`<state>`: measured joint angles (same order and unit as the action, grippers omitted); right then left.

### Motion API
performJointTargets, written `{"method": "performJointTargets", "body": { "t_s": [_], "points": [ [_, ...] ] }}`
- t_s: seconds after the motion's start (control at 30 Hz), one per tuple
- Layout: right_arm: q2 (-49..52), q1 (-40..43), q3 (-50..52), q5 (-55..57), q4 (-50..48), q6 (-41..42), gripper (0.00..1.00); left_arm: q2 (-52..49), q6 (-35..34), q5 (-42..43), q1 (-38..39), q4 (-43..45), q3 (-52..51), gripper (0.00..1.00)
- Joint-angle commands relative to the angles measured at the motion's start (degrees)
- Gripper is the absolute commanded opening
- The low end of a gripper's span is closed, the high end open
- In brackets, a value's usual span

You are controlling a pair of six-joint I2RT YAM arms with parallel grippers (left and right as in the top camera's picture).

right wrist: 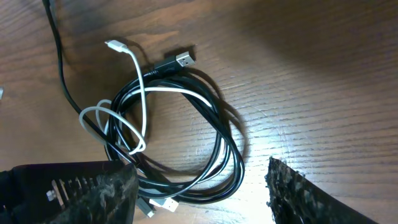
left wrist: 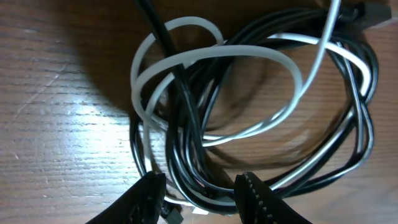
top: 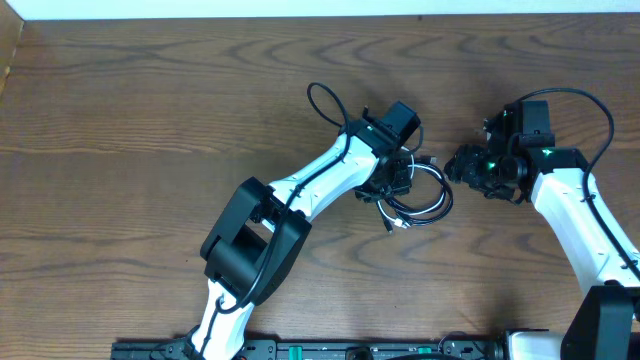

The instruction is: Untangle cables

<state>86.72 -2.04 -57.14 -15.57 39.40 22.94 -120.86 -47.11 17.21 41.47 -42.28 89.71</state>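
Note:
The white cable [left wrist: 283,60] and the black cable [left wrist: 367,124] lie coiled together in one tangled bundle [top: 428,196] on the wooden table. My left gripper [left wrist: 200,193] is down at the bundle's near edge. Its fingers stand apart on either side of several black strands without pinching them. In the right wrist view the white cable [right wrist: 140,93] loops over the black coil [right wrist: 231,144]. A black USB plug [right wrist: 181,60] and a white plug [right wrist: 115,45] lie at the far side. My right gripper [right wrist: 202,186] hangs open just to the right of the bundle [top: 460,165], holding nothing.
A thicker black arm wire [top: 325,100] loops beside the left wrist. A loose length of the black cable runs along the table at the left of the right wrist view. The table's back edge [top: 300,18] runs along the top.

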Motion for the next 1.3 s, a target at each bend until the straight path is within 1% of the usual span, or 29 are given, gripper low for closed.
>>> {"method": "performJointTargets", "body": {
  "t_s": [0.0, 0.1, 0.23, 0.5, 0.57, 0.6, 0.77, 0.9, 1.07, 1.17, 1.27],
  "points": [
    [-0.57, 0.13, -0.35, 0.66, 0.04, -0.74, 0.63, -1.22, 0.04, -1.90, 0.13, 0.04, -1.84, 0.42],
    [-0.57, 0.13, -0.35, 0.66, 0.07, -0.74, 0.63, -1.90, -0.39, -1.88, 0.13, 0.94, -2.60, 0.40],
    [-0.57, 0.13, -0.26, 0.66, 0.07, -0.74, 0.63, -3.19, -1.27, -1.86, 0.13, 1.75, -2.73, 0.32],
    [-0.57, 0.13, -0.26, 0.66, 0.07, -0.74, 0.63, -4.52, -1.27, -2.45, 0.35, 5.18, -3.39, 0.22],
    [-0.57, 0.13, -0.26, 0.66, 0.07, -0.74, 0.63, -4.52, -1.27, -3.72, 0.35, 6.03, -3.37, 0.15],
    [-0.57, 0.13, -0.26, 0.63, 0.07, -0.74, 0.63, -4.52, -1.25, -4.37, 0.35, 6.45, -3.37, 0.08],
    [-0.57, 0.07, -0.26, 0.35, 0.09, -1.01, 0.63, -4.50, -0.68, -4.85, 0.07, 7.72, -3.13, 0.07],
    [-0.57, -0.28, -0.26, -4.63, -0.94, -4.79, 0.63, -3.19, 5.20, -4.61, -0.35, 7.65, -2.27, 0.07],
    [-0.57, -0.81, -0.26, -14.45, -3.23, -9.94, 0.64, 2.58, 11.15, -4.37, -1.27, 7.72, -2.21, 0.08],
    [-0.57, -1.09, -0.26, -18.36, -4.26, -10.38, 0.66, 7.63, 15.63, -1.81, -1.95, 7.72, -2.21, 0.07],
    [-0.57, -1.53, -0.26, -21.38, -4.94, -10.36, 0.66, 11.91, 19.21, 3.10, -2.71, 7.67, -2.21, 0.07]
  ]
}}
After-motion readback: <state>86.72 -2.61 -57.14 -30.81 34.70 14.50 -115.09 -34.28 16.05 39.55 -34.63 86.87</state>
